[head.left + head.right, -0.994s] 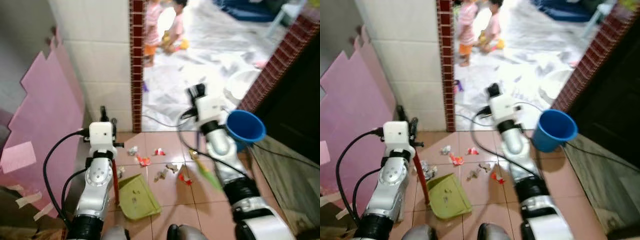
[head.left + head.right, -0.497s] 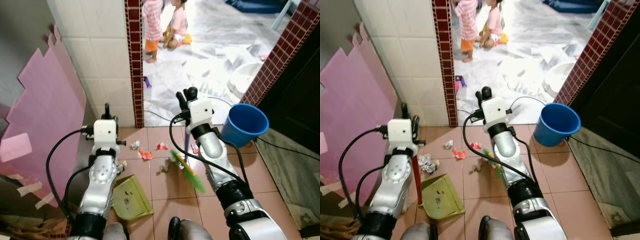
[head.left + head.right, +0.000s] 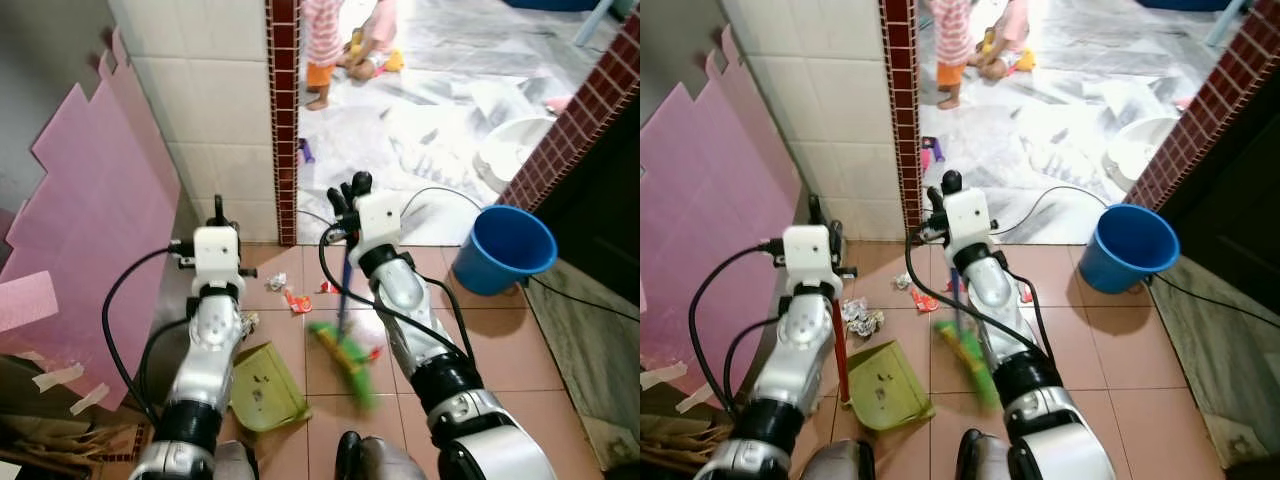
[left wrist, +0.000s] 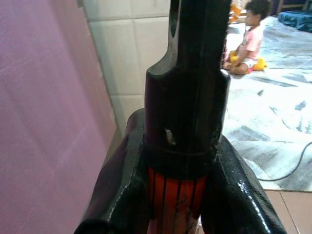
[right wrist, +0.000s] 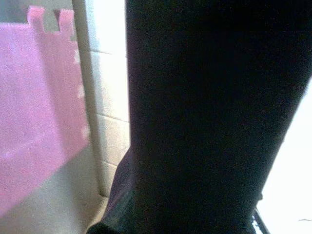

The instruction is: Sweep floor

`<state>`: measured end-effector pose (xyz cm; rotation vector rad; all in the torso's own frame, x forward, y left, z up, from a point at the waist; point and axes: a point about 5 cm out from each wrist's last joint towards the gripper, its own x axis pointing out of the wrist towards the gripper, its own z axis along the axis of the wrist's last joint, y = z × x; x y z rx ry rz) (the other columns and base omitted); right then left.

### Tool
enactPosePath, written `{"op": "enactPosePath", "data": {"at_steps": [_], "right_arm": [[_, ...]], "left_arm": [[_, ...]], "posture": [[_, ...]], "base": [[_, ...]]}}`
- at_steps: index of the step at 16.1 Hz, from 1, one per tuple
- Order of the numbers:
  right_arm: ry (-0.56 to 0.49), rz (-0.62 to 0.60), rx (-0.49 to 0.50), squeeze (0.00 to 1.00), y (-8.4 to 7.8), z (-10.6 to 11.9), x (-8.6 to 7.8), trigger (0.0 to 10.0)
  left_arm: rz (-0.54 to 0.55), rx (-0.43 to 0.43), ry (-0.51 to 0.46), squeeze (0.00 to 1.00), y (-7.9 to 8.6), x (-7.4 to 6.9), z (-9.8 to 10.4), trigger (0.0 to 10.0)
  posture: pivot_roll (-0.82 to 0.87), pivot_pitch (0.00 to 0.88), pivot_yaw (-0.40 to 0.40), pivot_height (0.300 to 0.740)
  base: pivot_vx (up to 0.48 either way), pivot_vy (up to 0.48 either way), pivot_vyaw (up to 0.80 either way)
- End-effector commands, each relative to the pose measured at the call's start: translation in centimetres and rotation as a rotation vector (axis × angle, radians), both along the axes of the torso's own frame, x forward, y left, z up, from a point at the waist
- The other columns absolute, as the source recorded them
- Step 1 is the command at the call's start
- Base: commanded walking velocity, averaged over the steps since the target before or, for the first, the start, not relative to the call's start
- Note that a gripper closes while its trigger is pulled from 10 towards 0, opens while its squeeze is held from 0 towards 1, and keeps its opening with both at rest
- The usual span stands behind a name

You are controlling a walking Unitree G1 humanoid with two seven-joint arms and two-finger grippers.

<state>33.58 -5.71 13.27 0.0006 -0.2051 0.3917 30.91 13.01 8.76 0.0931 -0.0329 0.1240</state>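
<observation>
My left gripper (image 3: 217, 209) is shut on the black top of the dustpan's handle (image 4: 187, 97), whose lower part is a red pole (image 3: 838, 350). The green dustpan (image 3: 262, 386) rests on the tan floor tiles by my left side. My right gripper (image 3: 348, 189) is shut on the blue broom handle (image 3: 342, 290). The green broom head (image 3: 345, 358) is blurred, low over the tiles just right of the dustpan. Litter lies ahead: crumpled foil (image 3: 862, 319), a red wrapper (image 3: 296, 300) and small scraps (image 3: 277, 282).
A blue bucket (image 3: 505, 250) stands on the right by a brick wall. A pink foam board (image 3: 90, 200) leans on the left. A brick pillar (image 3: 283, 110) and tiled wall are ahead. Two children (image 3: 345, 40), a white basin (image 3: 512, 150) and a cable (image 3: 430, 195) lie beyond.
The broom head has swung left across the tiles toward the dustpan, carrying scraps from the middle. The right arm moved left. The camera has shifted a little.
</observation>
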Motion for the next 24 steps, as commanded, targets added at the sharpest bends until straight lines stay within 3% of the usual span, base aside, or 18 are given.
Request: {"op": "enactPosePath", "data": {"at_steps": [1,6,9,14,20,22,24], "right_arm": [[-0.064,0.005,0.060,0.00,0.1,2.6,0.7,10.0],[-0.092,-0.001,0.089,0.00,-1.8,6.5,2.2,10.0],[-0.173,-0.017,0.085,0.00,-3.2,9.6,3.1,10.0],[-0.237,-0.078,-0.006,0.00,-5.0,10.2,4.2,10.0],[-0.111,-0.029,-0.013,0.00,-2.4,5.4,3.3,10.0],[-0.001,0.038,0.058,0.00,0.2,3.2,2.5,10.0],[0.047,0.067,0.099,0.00,1.1,2.8,2.3,10.0]], "left_arm": [[-0.010,-0.040,0.042,0.00,-0.5,-0.1,-0.9,10.0],[-0.034,-0.058,0.046,0.00,-1.1,0.6,-0.8,10.0],[-0.045,-0.065,0.047,0.00,-1.2,0.8,-0.8,10.0],[-0.051,-0.065,0.044,0.00,-1.3,1.2,-0.7,10.0],[-0.054,-0.063,0.041,0.00,-1.3,1.7,-0.4,10.0],[-0.053,-0.065,0.039,0.00,-1.3,1.8,-0.4,10.0],[-0.051,-0.066,0.038,0.00,-1.2,1.8,-0.4,10.0]], "posture": [[0.06,0.126,-0.047,0.740],[0.04,0.130,-0.059,0.740],[0.03,0.125,-0.064,0.740],[0.05,0.118,-0.068,0.740],[0.05,0.127,-0.069,0.740],[0.05,0.129,-0.070,0.740],[0.05,0.131,-0.072,0.740]], "base": [[0.000,0.000,0.00],[0.000,0.000,0.00],[0.000,0.000,0.00],[0.000,0.000,0.00],[0.000,0.000,0.00],[0.000,0.000,0.00],[0.000,0.000,0.00]]}}
